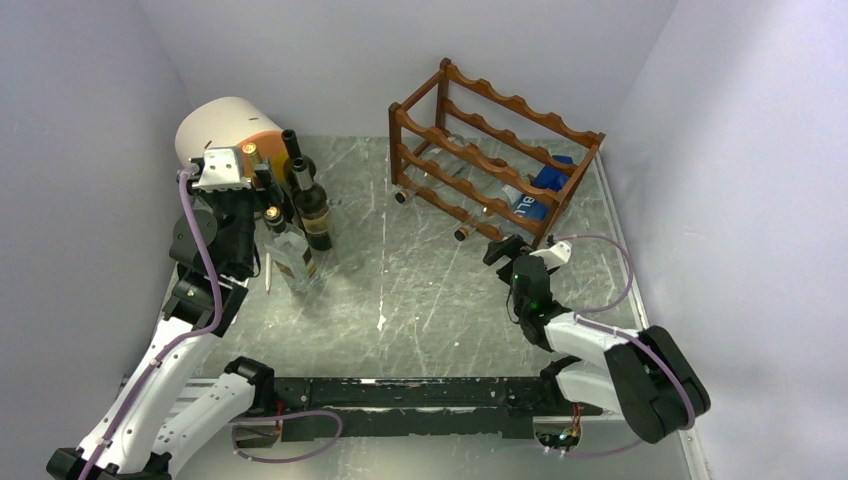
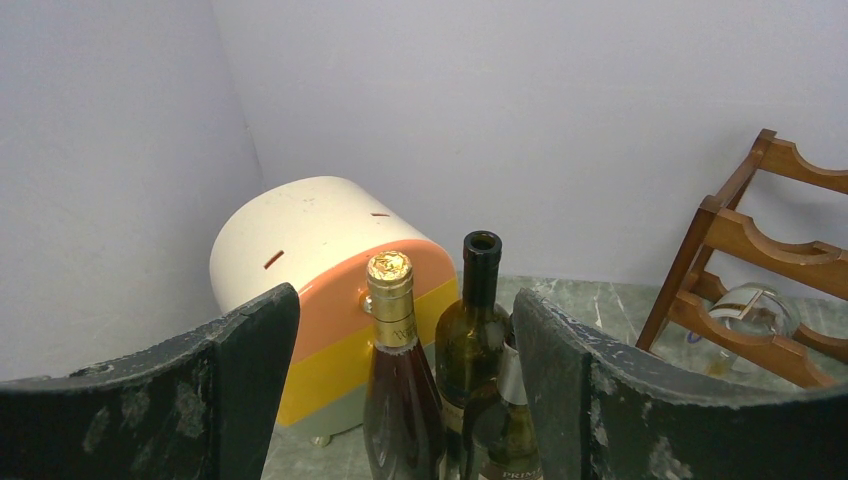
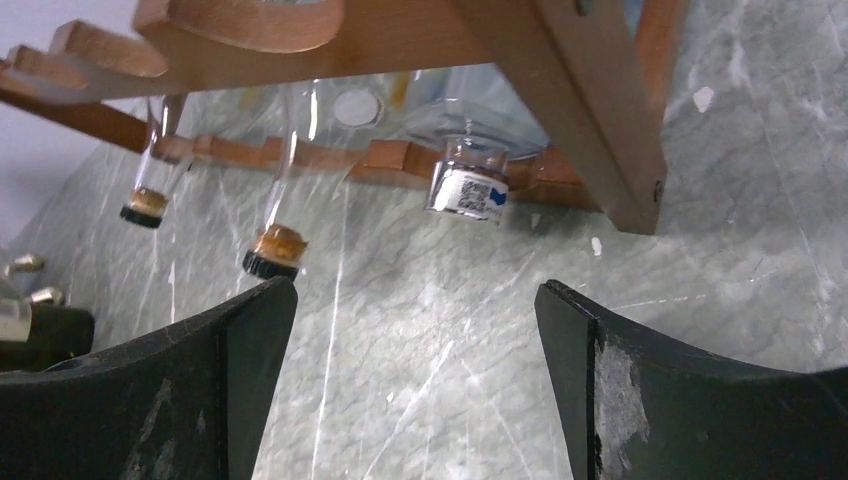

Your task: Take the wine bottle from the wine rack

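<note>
Before bottom tier of wine rack [image 3: 580, 100]: right gripper [image 3: 415, 300], jaws apart, empty. Approach step. Needs next: centring on neck of nearest wine bottle [image 3: 275, 248], then closing.

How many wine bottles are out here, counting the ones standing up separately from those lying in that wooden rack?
Standing bottles, upright on the table: 4
Racked bottles, lying in the wine rack: 3
Total: 7
</note>
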